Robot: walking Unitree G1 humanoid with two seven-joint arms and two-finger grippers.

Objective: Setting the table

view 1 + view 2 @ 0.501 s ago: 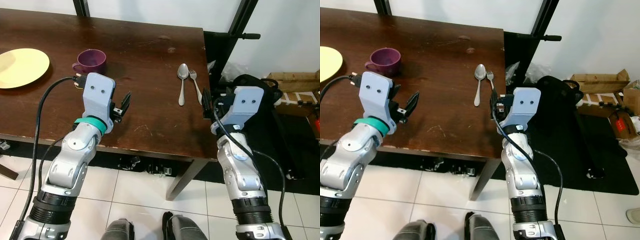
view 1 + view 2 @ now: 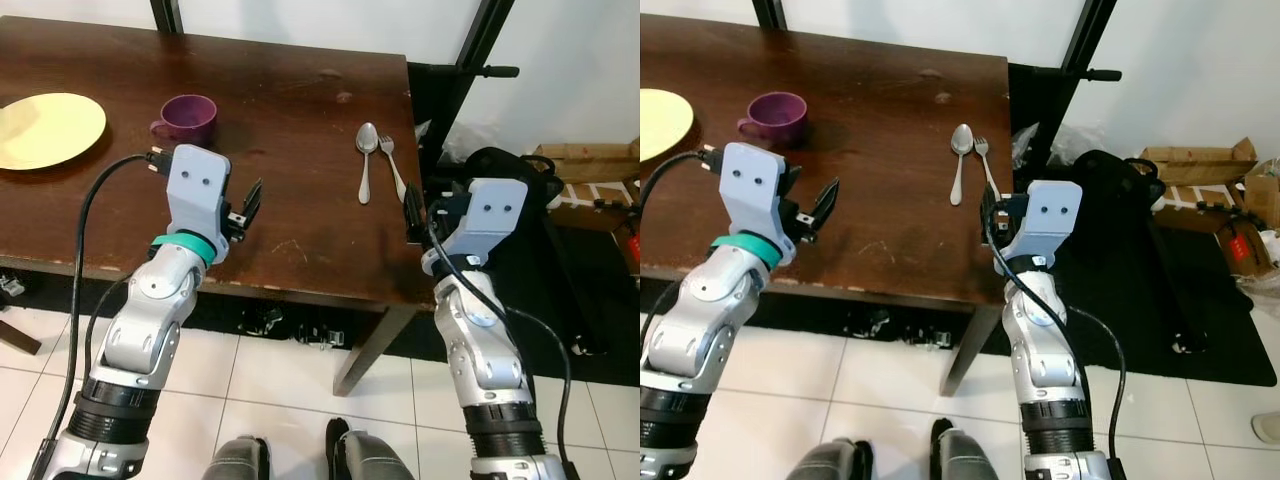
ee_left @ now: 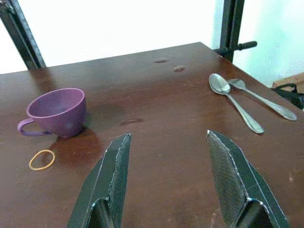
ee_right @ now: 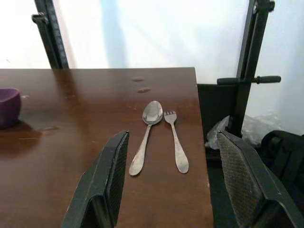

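A dark wooden table (image 2: 300, 110) holds a yellow plate (image 2: 45, 130) at the far left and a purple cup (image 2: 186, 119) beside it. A spoon (image 2: 366, 160) and a fork (image 2: 392, 165) lie side by side near the table's right edge. My left gripper (image 2: 250, 205) hovers open over the table's front part, right of the cup, with nothing between its fingers. My right gripper (image 2: 412, 210) is open at the table's right front corner, just short of the spoon (image 4: 146, 137) and fork (image 4: 175, 141).
A yellow rubber band (image 3: 42, 159) lies on the table in front of the cup (image 3: 56, 111). Black frame posts (image 2: 490, 40) stand behind the table. A black bag (image 2: 510, 165), a black mat and cardboard boxes (image 2: 590, 165) are on the floor to the right.
The whole picture has shifted slightly, so the camera moved. Both arms keep much the same pose with open fingers, and nothing on the table has moved.
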